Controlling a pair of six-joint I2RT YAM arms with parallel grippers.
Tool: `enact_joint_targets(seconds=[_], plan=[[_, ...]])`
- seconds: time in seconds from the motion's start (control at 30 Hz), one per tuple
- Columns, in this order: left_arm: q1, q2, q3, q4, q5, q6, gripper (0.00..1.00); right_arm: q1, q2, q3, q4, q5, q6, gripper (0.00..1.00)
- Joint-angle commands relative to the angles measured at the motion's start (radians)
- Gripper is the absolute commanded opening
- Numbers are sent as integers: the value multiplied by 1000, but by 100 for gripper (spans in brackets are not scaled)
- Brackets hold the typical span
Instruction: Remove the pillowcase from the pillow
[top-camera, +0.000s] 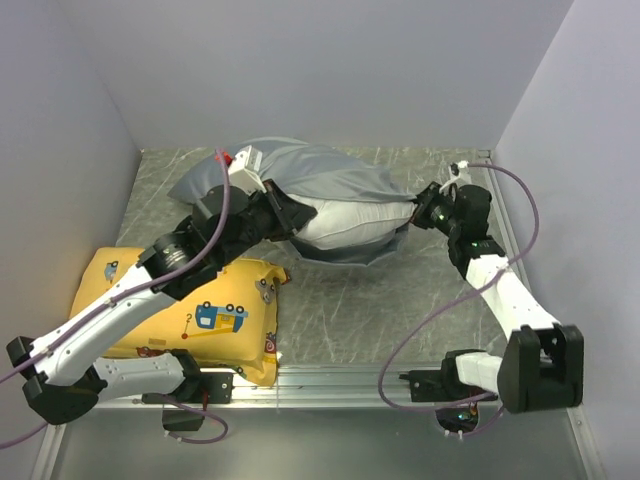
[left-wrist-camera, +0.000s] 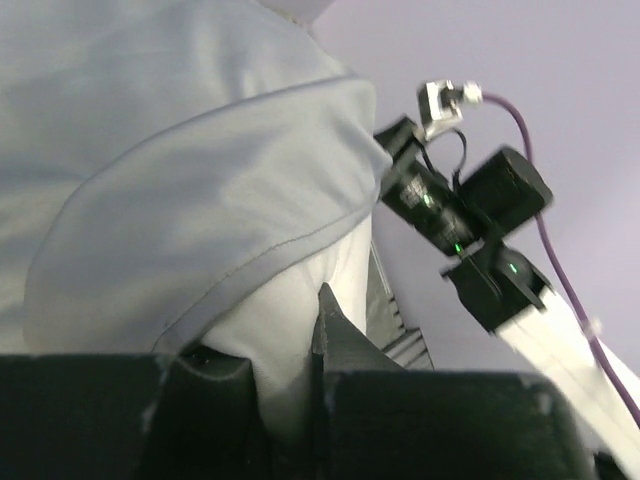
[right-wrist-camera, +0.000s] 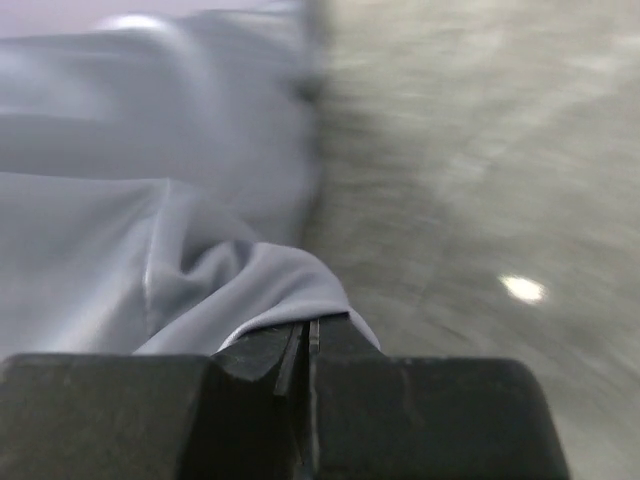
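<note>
**Both Ends Gripped, the Pull Yet to Come**

The left tool (left-wrist-camera: 275, 345) was clenched on the bared white pillow (top-camera: 350, 222). The right tool (right-wrist-camera: 308, 335) pinched a fold of the grey pillowcase (top-camera: 340, 170) at the bundle's right end. The half-covered pillow lay toward the back of the desk (top-camera: 380, 300), between the two tools. Next, I reckoned, they needed to draw apart so the cover slid off.

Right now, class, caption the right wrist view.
Right gripper shut on a fold of the grey pillowcase, table alongside.
</note>
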Motion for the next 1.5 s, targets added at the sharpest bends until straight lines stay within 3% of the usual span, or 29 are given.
enact_joint_targets(seconds=[0.0, 0.1, 0.17, 0.33, 0.63, 0.77, 0.93, 1.17, 1.23, 1.37, 1.47], plan=[[20, -85, 116, 97, 184, 59, 1, -11, 79, -35, 501, -354, 118, 1], [34, -50, 176, 62, 296, 82, 0, -11, 164, -39, 715, -495, 253, 9], [45, -48, 159, 68, 348, 82, 0, -9, 213, -11, 739, -534, 267, 15], [91, -61, 29, 117, 550, 76, 1, -12, 276, 61, 574, -502, 194, 29], [108, -116, -190, 142, 709, 116, 0, -22, 241, 78, 440, -416, 91, 59], [106, -128, -257, 160, 795, 153, 1, -23, 253, 121, 328, -347, 25, 62], [106, -124, -326, 182, 897, 194, 1, -22, 251, 138, 364, -385, 19, 68], [106, -119, -332, 202, 963, 245, 1, 26, 328, 228, 305, -434, -15, 65], [106, -124, -307, 188, 944, 260, 0, 44, 350, 236, 292, -426, -29, 59], [106, -110, -246, 150, 852, 295, 0, 60, 299, 185, 305, -332, -20, 60], [108, -85, -217, 160, 830, 296, 1, 60, 206, 196, 187, -184, -50, 61]])
